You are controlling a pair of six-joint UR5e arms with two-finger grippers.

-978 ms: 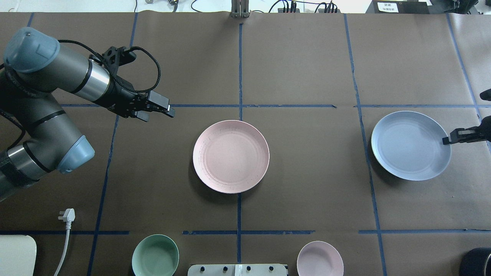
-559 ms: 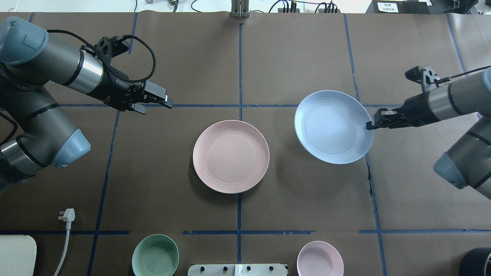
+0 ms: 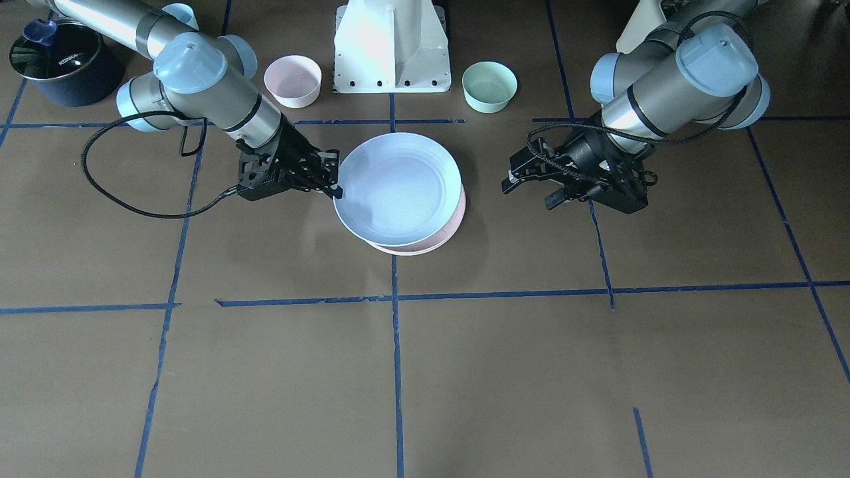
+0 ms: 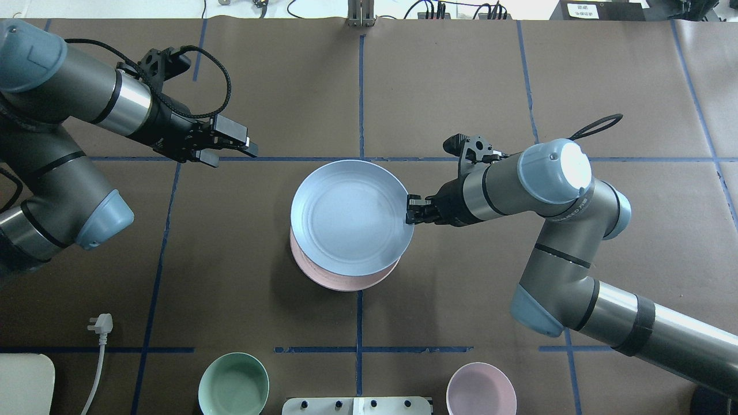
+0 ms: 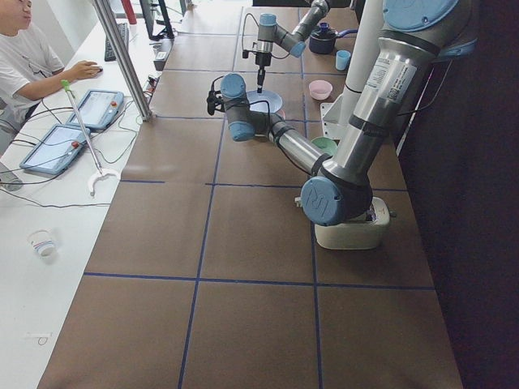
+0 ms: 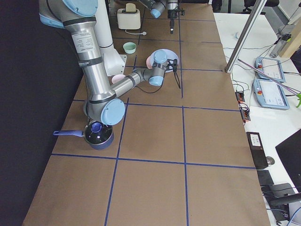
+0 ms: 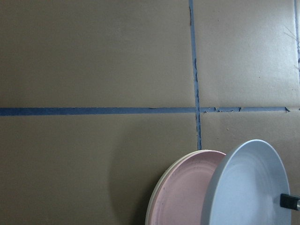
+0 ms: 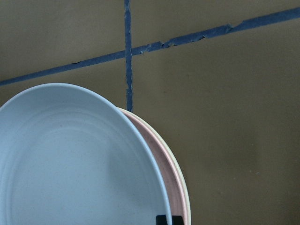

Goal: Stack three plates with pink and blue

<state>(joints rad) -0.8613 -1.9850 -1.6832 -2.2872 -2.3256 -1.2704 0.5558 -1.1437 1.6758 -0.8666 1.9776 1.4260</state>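
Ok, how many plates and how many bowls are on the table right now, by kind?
Plates: 3 (blue plate, pink plate, cream plate under the pink one)
Bowls: 2 (mint-green bowl, pink bowl)
Total: 5

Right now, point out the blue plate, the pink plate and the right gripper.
blue plate (image 4: 349, 216), overhead view, centre of its well.
pink plate (image 4: 346, 283), overhead view, exposed rim crescent.
right gripper (image 4: 410, 210), overhead view, between its fingertips.
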